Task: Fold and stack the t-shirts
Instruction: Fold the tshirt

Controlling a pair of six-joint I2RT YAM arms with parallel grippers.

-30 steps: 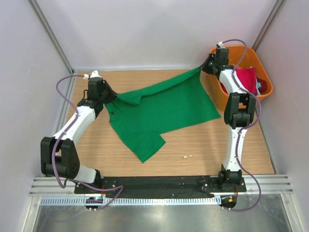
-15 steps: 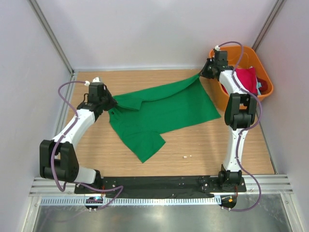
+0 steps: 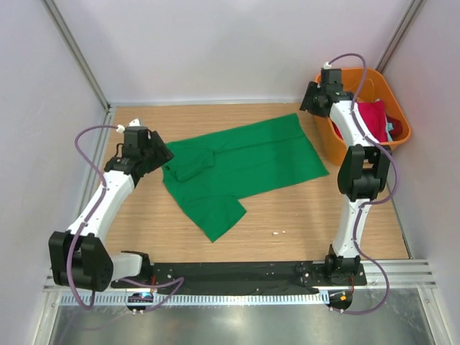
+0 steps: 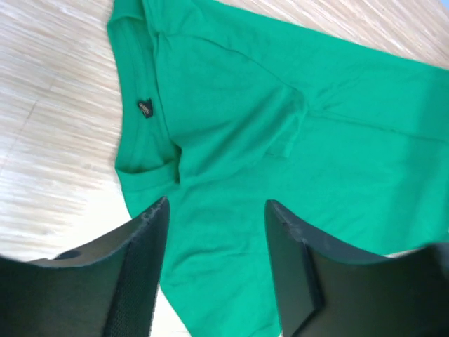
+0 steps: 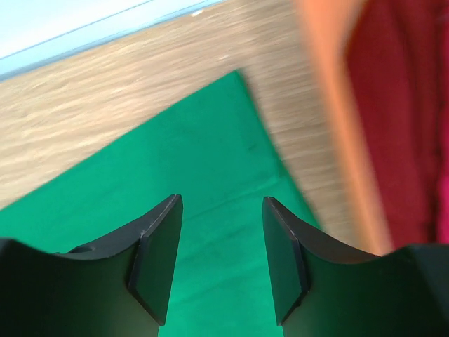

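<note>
The bright green t-shirt (image 3: pixel 244 169) lies spread on the wooden table, its collar end at the left and one sleeve pointing to the front. My left gripper (image 3: pixel 159 154) hovers open just left of the collar; the left wrist view shows the collar and its dark label (image 4: pixel 144 108) with nothing between the fingers (image 4: pixel 149 260). My right gripper (image 3: pixel 310 99) stands open above the shirt's far right corner (image 5: pixel 231 151), empty. A crimson red t-shirt (image 3: pixel 370 118) and a bit of a teal one (image 3: pixel 389 128) lie in the orange bin.
The orange bin (image 3: pixel 392 104) stands at the back right, close beside the right arm; its rim (image 5: pixel 337 105) shows blurred in the right wrist view. Bare wood (image 3: pixel 287 215) lies in front of the shirt. Metal frame posts and pale walls close in the table.
Both grippers have opened and let go of the green shirt. It has dropped flat onto the table. The left gripper drew back toward the front and the right one rose away.
</note>
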